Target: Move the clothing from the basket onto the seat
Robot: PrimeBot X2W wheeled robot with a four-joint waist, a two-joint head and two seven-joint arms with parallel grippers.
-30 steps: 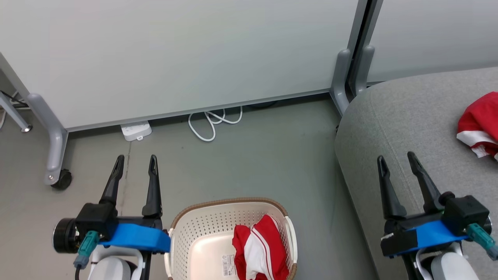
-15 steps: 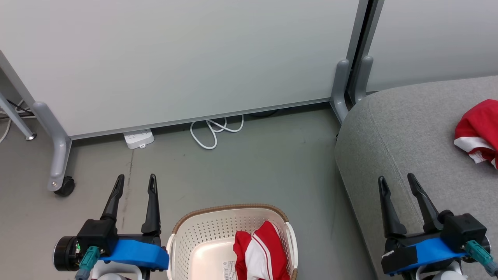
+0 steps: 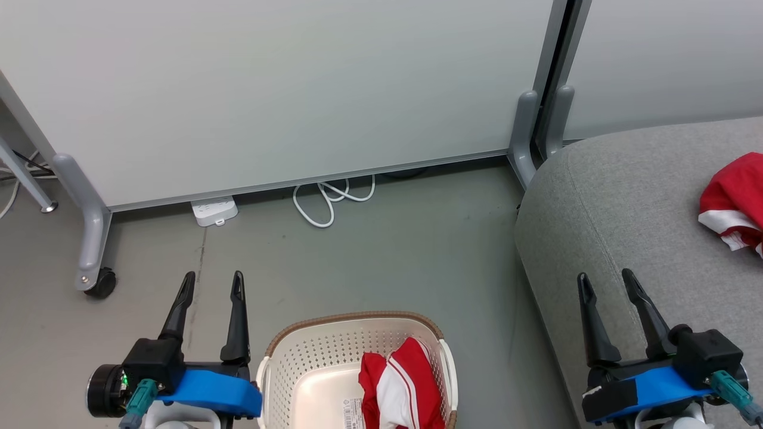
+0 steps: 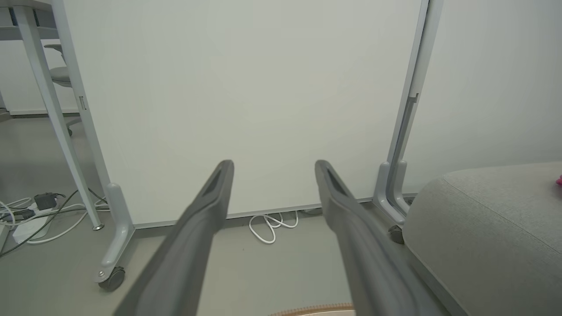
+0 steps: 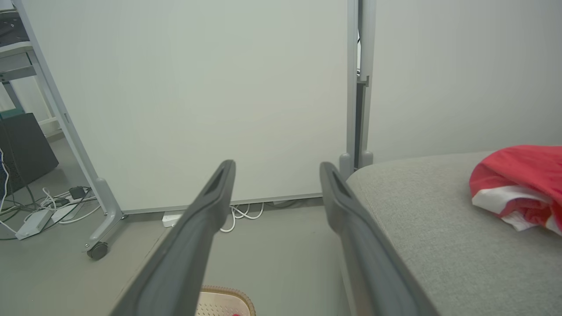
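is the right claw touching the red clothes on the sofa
Apart. The head view shows bare grey sofa between the open right claw and the red clothes.

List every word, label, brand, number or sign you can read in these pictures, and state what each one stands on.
Barcode label on the floor of the basket: bars and a few lines of small print, too small and blurred to read.
Nothing else: no other lettering, brand, number or sign can be read on the things in these pictures.
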